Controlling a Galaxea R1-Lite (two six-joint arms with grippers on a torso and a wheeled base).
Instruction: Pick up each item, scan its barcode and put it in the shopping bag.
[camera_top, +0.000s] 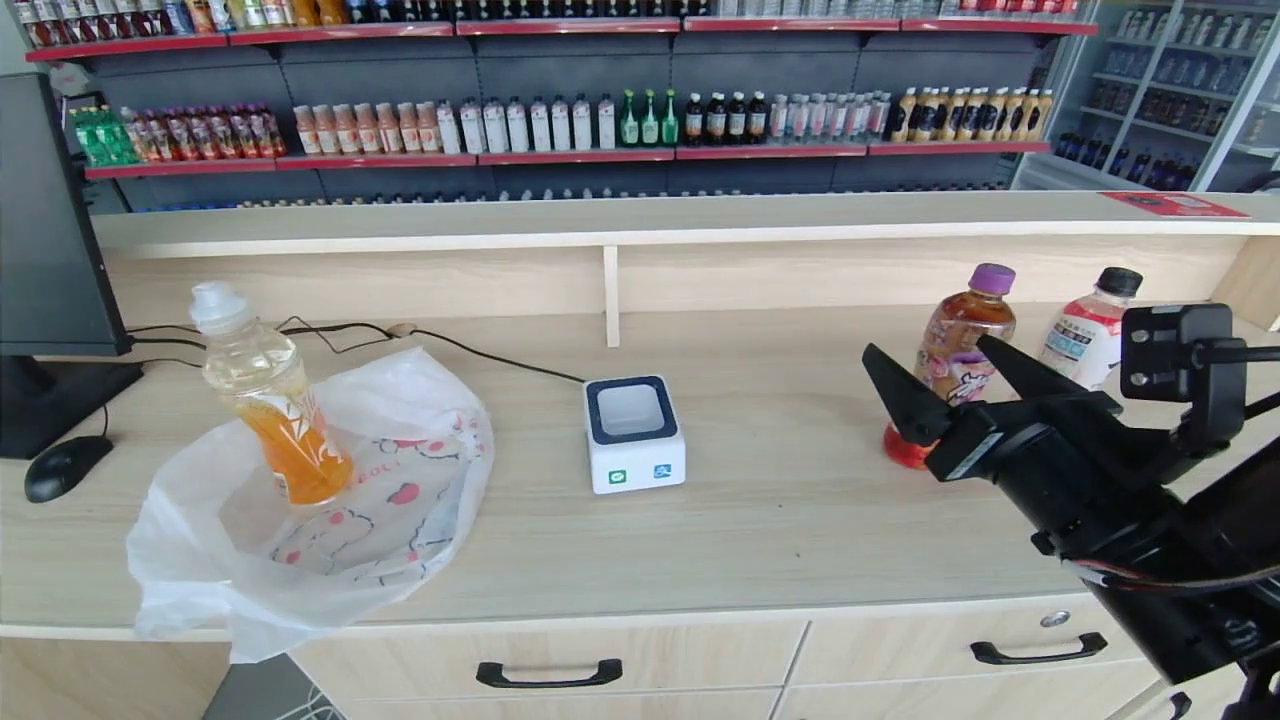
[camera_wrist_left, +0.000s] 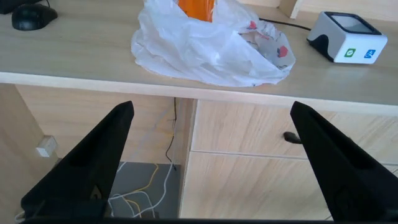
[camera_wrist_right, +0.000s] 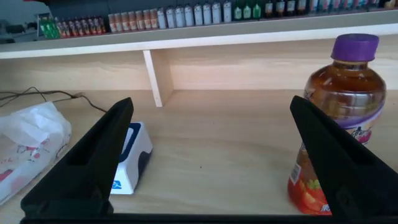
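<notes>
**Desk:** Where do we find the right gripper (camera_top: 923, 343)?

**Field:** We see it low over the right end of the wooden counter (camera_top: 780, 500), its two black fingers spread wide and holding nothing.

**Desk:** And the nearest item?

**Field:** A purple-capped bottle (camera_top: 962, 318) of amber drink stands upright just beyond the fingertips. In the right wrist view we place it off toward the finger on the robot's right. It is partly hidden behind that finger and not centred in the gap. We see no contact.

**Desk:** Anything beside it?

**Field:** A black-capped bottle (camera_top: 1085, 330) with a white and pink label stands upright just to its right, a little farther back.

**Desk:** What of the shopping bag (camera_top: 400, 470)?

**Field:** It lies open at the counter's left front, well apart from that gripper, and it spills over the front edge. An orange drink bottle (camera_top: 268, 395) with a white cap stands inside it, leaning a little.

**Desk:** The scanner?

**Field:** The white barcode scanner (camera_top: 634, 433) sits between the bag and the two bottles, window up, near the bag.

**Desk:** And the left gripper (camera_wrist_left: 211, 109)?

**Field:** We see it below the counter's front edge, before the drawer fronts, with its fingers spread and empty.
</notes>
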